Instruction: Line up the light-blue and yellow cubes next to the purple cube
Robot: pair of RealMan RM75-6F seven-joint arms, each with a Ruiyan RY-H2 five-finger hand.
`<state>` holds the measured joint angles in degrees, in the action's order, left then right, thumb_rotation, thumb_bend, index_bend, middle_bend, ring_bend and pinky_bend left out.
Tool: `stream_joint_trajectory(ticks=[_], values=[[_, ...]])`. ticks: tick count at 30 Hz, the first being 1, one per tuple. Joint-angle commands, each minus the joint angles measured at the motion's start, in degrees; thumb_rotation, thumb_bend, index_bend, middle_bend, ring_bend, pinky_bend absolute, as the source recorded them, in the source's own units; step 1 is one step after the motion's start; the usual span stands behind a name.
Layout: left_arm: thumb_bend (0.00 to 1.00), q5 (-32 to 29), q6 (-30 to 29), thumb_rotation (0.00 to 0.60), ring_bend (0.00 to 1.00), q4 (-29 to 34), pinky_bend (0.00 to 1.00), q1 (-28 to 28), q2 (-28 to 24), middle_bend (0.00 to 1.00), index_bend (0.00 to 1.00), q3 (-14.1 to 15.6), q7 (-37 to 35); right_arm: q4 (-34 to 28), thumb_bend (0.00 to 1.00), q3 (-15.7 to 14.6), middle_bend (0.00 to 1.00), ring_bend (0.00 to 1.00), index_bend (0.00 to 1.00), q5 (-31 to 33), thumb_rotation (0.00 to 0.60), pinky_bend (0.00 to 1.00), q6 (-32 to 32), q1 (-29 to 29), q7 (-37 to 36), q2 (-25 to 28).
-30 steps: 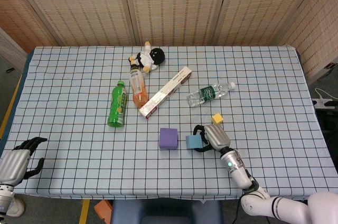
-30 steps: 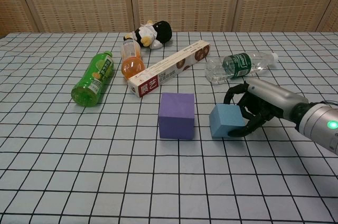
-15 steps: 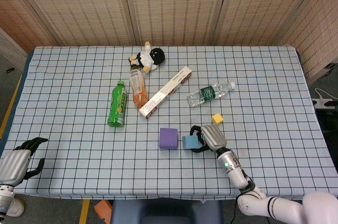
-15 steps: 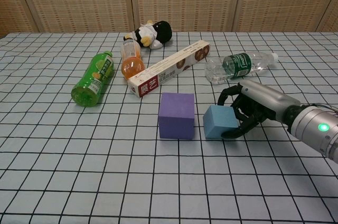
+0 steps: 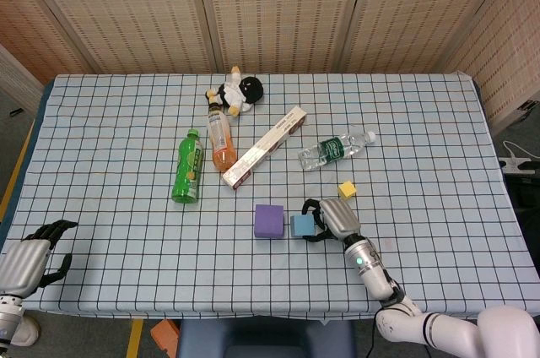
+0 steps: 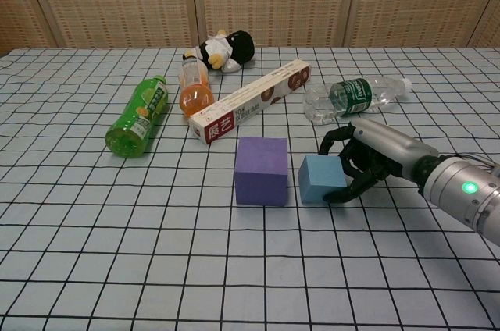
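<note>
Shifted since a second ago: light-blue cube (image 5: 302,225), carried leftward by the right hand (image 5: 336,219), now just beside the purple cube (image 5: 269,221) with a narrow gap between them; left hand (image 5: 29,257) unmoved. Head view: right hand curled around the light-blue cube's right side, dark fingers (image 5: 315,209) wrapping its far and near edges, grasping it on the checked cloth of the bench (image 5: 101,130). Yellow cube (image 5: 346,190) lies apart, behind the right hand and toward the clear water bottle (image 5: 336,149). Left hand hovers above the near left corner of the bench, fingers loosely apart, holding nothing. Further back: green bottle (image 5: 188,167) lying on its side; orange-drink bottle (image 5: 220,138) beside it; long carton (image 5: 265,147) laid diagonally; plush toy (image 5: 236,91) at the far end of the group. Chest view: purple cube (image 6: 262,170) stands square on the cloth, light-blue cube (image 6: 322,179) to its right, smaller, set close but not touching. Right hand (image 6: 367,161) clasps the light-blue cube from the right, fingers (image 6: 334,139) arched over its top rear and another curled under its near right edge. Carton (image 6: 250,101), green bottle (image 6: 139,116), orange-drink bottle (image 6: 194,91), water bottle (image 6: 355,97) and plush toy (image 6: 221,49) lie behind the cubes. Yellow cube and left hand not seen in this view.
</note>
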<state>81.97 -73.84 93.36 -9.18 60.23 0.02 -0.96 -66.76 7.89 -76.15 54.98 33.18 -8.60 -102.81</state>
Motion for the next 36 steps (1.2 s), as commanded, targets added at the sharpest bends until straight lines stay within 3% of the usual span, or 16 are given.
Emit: stream_joint_trajectory(ticks=[1,12,18,29,36], values=[[0.5,0.0,0.15,0.6,0.19,-0.01,0.37,-0.07,-0.02,0.18,0.22,0.05,-0.03,0.46,0.05,-0.08,0.84,0.91,0.55,-0.35,0.6,1.0,-0.08,0.15,-0.57,-0.36],[0.5,-0.06,0.43,0.6,0.19,0.12,0.38,-0.17,-0.11,0.18,0.22,0.17,-0.02,1.25,0.05,-0.1,0.84,0.91,0.54,-0.77,0.6,1.0,0.03,0.25,-1.11,-0.77],[0.5,-0.18,0.6,0.6,0.19,0.2,0.39,-0.24,-0.14,0.18,0.22,0.2,0.1,1.22,0.05,-0.29,0.84,0.91,0.45,-1.09,0.6,1.0,0.18,0.17,-1.26,-0.6],[0.5,-0.14,0.78,0.6,0.19,0.4,0.39,-0.33,-0.17,0.18,0.22,0.35,0.43,-0.73,0.05,-1.04,0.84,0.91,0.15,-1.36,0.6,1.0,-0.63,-0.01,-0.93,1.55],[0.5,-0.29,0.84,0.6,0.2,0.48,0.39,-0.34,-0.2,0.19,0.22,0.36,0.59,-8.27,0.05,-1.49,0.84,0.91,0.1,0.56,0.6,1.0,-0.27,-1.32,5.05,7.45]])
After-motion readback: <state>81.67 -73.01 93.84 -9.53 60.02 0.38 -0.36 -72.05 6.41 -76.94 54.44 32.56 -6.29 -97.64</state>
